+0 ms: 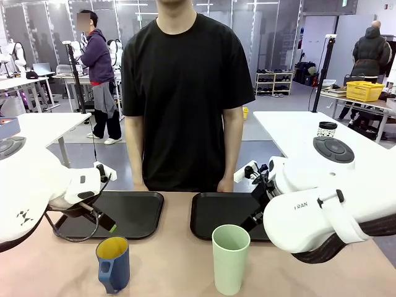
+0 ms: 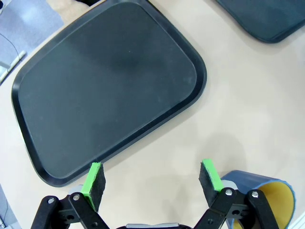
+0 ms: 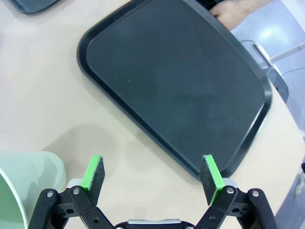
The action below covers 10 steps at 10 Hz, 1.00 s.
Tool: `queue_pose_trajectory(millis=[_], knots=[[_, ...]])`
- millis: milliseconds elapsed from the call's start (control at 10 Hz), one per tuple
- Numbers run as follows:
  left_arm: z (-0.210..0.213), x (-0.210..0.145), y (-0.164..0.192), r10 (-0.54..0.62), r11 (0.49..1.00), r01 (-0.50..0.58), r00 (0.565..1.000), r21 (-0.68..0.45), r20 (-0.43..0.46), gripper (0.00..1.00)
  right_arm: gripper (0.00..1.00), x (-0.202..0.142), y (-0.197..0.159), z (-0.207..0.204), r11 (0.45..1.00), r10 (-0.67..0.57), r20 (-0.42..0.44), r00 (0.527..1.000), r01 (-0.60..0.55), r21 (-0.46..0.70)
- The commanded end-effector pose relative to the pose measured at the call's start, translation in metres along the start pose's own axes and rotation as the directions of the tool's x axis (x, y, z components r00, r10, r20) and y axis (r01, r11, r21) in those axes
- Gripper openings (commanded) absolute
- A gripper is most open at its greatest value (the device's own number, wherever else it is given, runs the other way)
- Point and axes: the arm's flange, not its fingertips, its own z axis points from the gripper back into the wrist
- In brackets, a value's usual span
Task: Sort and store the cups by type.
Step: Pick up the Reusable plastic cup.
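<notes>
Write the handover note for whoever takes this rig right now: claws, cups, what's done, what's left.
Left claw: open, holding nothing, above the table by the near edge of the left tray, with the blue mug just beside it.
Right claw: open, holding nothing, over the near edge of the right tray, with the green tumbler close by.
Cups: both stand upright on the table at the robot's side, in front of the trays.
Done: nothing sorted; neither cup is on a tray.
Left: grasp each cup and store it by type, probably one per tray.
</notes>
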Motion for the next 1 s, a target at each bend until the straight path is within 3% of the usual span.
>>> queue_pose_trajectory(millis=[0, 400, 900], knots=[[0.032, 0.016, -0.003, -0.015, 1.000, 0.013, 0.996, 0.026, 0.083, 1.00, 1.00, 0.016, 0.001, 0.044, 0.995, -0.002, 0.047, 0.999, 0.007, -0.099], [0.092, 0.028, -0.025, -0.088, 0.994, 0.073, 0.974, 0.078, 0.208, 1.00, 1.00, 0.027, 0.022, 0.126, 0.970, 0.055, 0.117, 0.992, -0.025, -0.241], [0.097, 0.023, -0.026, -0.097, 0.992, 0.078, 0.971, 0.094, 0.219, 1.00, 1.00, 0.019, 0.011, 0.132, 0.953, 0.058, 0.121, 0.991, -0.019, -0.303]])
